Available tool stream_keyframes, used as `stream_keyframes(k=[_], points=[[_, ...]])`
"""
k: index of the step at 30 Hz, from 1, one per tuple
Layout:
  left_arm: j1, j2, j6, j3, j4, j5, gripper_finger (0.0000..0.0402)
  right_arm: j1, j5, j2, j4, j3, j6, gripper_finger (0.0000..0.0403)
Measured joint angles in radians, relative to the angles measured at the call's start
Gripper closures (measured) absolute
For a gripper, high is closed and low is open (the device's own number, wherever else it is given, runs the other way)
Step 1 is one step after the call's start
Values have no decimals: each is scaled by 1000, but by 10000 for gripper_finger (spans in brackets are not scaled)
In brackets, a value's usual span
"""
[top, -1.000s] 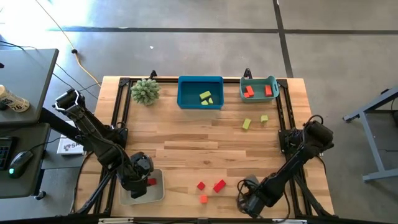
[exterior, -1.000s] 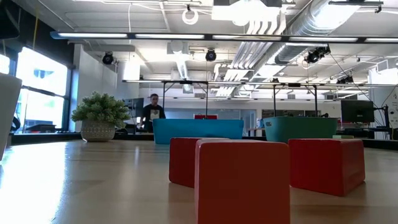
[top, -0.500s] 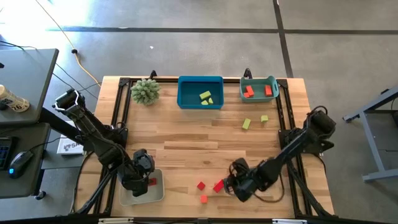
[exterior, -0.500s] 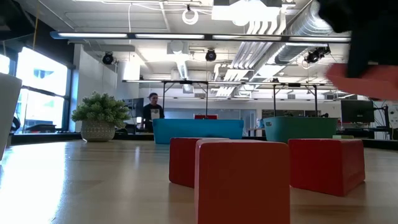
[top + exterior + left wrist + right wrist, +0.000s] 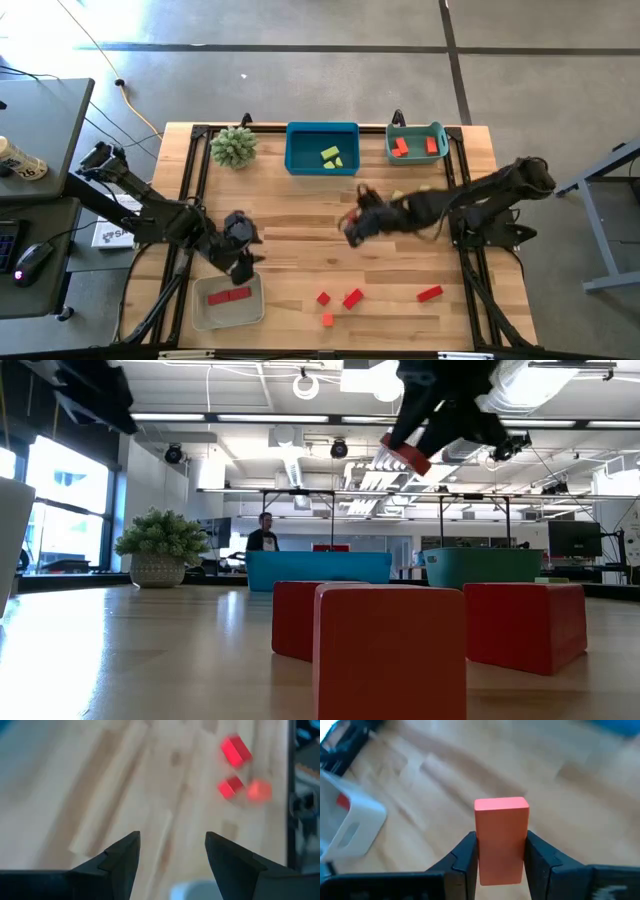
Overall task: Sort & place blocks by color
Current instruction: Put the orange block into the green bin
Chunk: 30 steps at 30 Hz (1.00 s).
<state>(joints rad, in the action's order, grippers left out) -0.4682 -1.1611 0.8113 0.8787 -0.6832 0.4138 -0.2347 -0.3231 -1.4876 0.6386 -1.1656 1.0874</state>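
Near the middle of the high view, right fingers (image 5: 352,226) clamped on an orange-red block (image 5: 501,837), carried well above the bench (image 5: 300,215) and not yet dropped anywhere. Lower left of the same frame: left fingers (image 5: 240,268) spread apart and holding nothing, just above the white tray (image 5: 198,312), with two red blocks (image 5: 229,295) lying inside. Upper middle: blue tray (image 5: 297,160) with three yellow-green blocks (image 5: 331,156); upper right: teal tray (image 5: 392,150) with three red-orange blocks (image 5: 415,146). Left to sort, by the look of it: two yellow-green blocks (image 5: 397,199) loose below the teal tray, three red and orange blocks (image 5: 338,303) clustered at lower middle, one red bar (image 5: 429,293) at lower right. Roughly halfway, judging by the count of blocks in trays against those loose.
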Motion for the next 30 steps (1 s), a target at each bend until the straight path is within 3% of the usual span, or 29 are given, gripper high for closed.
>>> stream_keyframes(k=[8,15,30], points=[[157,52,-86,0,2,48,188,258,-3,109,9,0,-357,307],[261,52,-116,0,5,47,188,489,-26,122,37,0,-618,307],[412,51,-116,0,10,46,188,937,-29,51,172,2,-899,307]])
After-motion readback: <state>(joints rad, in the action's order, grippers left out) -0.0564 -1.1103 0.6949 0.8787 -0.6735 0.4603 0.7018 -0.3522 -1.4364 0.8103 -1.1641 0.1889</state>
